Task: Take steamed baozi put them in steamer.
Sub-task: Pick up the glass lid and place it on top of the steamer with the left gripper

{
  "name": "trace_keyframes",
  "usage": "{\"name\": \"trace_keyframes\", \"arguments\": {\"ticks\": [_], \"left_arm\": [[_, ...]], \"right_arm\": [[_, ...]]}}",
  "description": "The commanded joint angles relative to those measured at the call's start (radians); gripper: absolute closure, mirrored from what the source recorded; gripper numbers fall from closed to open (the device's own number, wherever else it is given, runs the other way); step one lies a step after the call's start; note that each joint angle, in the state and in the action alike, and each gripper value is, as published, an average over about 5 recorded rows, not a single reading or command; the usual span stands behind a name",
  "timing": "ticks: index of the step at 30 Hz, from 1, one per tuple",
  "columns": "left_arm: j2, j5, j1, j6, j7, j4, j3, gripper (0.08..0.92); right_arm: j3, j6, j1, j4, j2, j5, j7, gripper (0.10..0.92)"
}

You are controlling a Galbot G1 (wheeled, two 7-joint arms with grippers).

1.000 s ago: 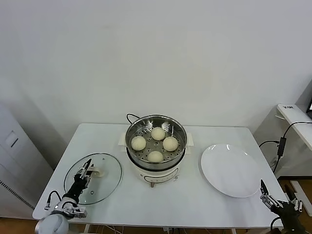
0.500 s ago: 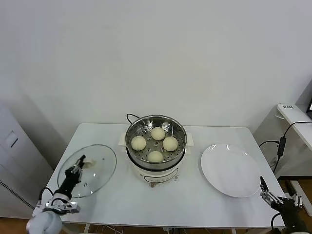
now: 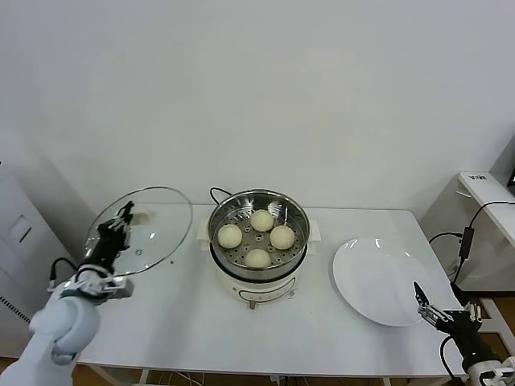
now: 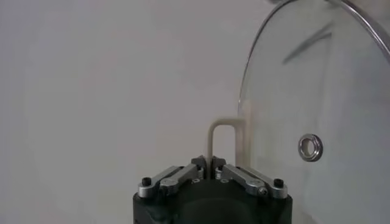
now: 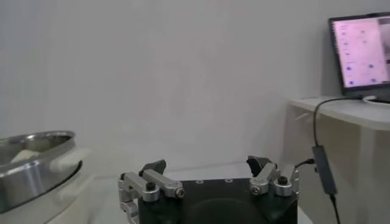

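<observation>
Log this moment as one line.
left hand: shut on glass lid, lifted | right hand: open, idle | four baozi in steamer

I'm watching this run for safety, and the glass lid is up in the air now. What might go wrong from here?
1. The left gripper holds the glass lid only by its thin handle; tilted above the table, the lid might swing or slip and break.
2. Carried to the steamer, its rim might knock the steel basket or press on the four baozi.

The right gripper waits open near the plate.
</observation>
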Motion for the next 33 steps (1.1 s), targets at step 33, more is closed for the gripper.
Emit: {"name": "trace_keyframes", "arguments": {"ticks": [33], "left_arm": [[-0.354, 0.322, -0.473, 0.485, 0.12, 0.266, 0.757, 0.882]], "right_arm": [[0.063, 0.013, -0.057, -0.082, 0.062, -0.053, -0.054, 0.203]]}}
